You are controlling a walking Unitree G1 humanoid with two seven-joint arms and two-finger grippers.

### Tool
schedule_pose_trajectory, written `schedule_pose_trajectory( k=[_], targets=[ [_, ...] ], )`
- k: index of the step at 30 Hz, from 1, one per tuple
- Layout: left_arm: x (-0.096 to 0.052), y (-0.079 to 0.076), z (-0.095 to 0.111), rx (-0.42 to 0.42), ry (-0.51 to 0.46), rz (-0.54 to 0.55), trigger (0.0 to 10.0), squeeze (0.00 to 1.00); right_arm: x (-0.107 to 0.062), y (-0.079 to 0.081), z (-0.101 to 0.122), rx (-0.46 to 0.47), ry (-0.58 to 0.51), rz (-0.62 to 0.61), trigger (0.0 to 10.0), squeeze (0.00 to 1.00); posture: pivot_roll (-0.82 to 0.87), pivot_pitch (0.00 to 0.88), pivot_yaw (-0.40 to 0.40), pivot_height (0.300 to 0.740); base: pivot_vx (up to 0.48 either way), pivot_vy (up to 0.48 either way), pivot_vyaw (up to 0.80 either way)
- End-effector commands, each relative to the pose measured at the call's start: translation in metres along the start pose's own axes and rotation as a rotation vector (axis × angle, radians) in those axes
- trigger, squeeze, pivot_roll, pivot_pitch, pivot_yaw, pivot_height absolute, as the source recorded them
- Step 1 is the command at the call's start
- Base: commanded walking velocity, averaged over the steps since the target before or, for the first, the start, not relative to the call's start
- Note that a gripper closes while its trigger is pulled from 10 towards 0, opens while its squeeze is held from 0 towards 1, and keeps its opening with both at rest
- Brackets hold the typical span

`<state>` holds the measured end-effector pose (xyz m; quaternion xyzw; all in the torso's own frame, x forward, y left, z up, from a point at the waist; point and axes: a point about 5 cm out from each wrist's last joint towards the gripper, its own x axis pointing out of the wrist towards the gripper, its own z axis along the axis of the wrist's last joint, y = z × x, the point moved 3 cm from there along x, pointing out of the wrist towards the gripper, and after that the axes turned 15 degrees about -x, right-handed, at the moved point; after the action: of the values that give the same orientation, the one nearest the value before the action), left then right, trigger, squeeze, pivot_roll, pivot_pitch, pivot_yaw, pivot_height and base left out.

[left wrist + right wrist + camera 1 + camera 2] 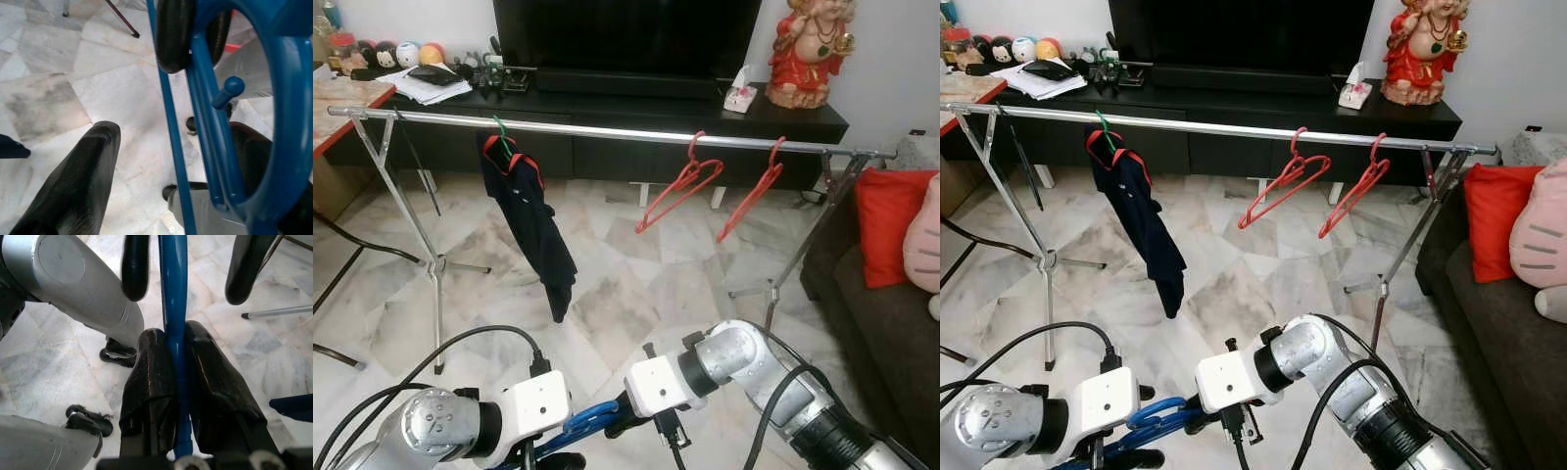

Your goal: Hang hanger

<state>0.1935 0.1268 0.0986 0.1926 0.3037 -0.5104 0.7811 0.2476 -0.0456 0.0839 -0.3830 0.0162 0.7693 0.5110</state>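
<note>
Blue hanger [1160, 416] held low between both arms, in front of the rail [1234, 129].
Its long axis runs roughly across the robot. The right end effector [177, 357] is pinched on its bar; the left end effector [142, 88] is spread around it.

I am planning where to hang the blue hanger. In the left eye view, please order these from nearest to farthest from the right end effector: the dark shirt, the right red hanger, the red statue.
From the right end effector:
1. Dark shirt, hanging on the rail, ahead and left.
2. Right red hanger, on the rail, ahead and right.
3. Red statue, on the black TV cabinet, far right.
</note>
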Motion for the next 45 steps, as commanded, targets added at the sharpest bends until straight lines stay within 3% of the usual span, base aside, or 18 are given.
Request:
schedule_pose_trajectory(
  k=[1,9,39,40,41,44,45],
  targets=[
    [0.002,0.003,0.002,0.016,-0.011,0.023,0.0,0.00,-0.003,-0.008,0.007,-0.030,-0.020,-0.018,10.0,0.00,-0.05,0.000,-0.081,0.740,0.000,0.000,0.00],
    [-0.004,0.014,0.012,0.041,-0.041,0.070,0.0,0.00,-0.001,-0.006,0.005,-0.027,-0.014,-0.010,10.0,0.00,-0.04,0.000,-0.082,0.740,0.000,0.000,0.00],
    [-0.005,0.015,0.028,0.065,-0.107,0.077,0.0,0.00,-0.001,0.000,-0.001,-0.005,0.005,0.012,10.0,0.00,-0.04,0.000,-0.082,0.740,0.000,0.000,0.00],
    [-0.005,0.015,0.029,0.065,-0.112,0.076,1.2,0.00,-0.001,0.000,-0.001,-0.004,0.005,0.013,10.0,0.00,-0.04,0.000,-0.082,0.740,0.000,0.000,0.00],
    [-0.005,0.015,0.033,0.061,-0.137,0.080,10.0,0.00,-0.001,0.000,-0.001,-0.004,0.005,0.014,10.0,0.00,-0.04,0.000,-0.082,0.740,0.000,0.000,0.00],
    [-0.007,0.014,0.040,0.038,-0.180,0.066,10.0,0.00,-0.001,0.000,-0.001,-0.004,0.006,0.014,10.0,0.00,-0.04,0.000,-0.083,0.740,0.000,0.000,0.00],
    [-0.007,0.013,0.041,0.034,-0.183,0.060,10.0,0.11,-0.001,0.000,-0.002,-0.004,0.007,0.014,10.0,0.00,-0.04,0.000,-0.083,0.740,0.000,0.000,0.00]
  ],
)
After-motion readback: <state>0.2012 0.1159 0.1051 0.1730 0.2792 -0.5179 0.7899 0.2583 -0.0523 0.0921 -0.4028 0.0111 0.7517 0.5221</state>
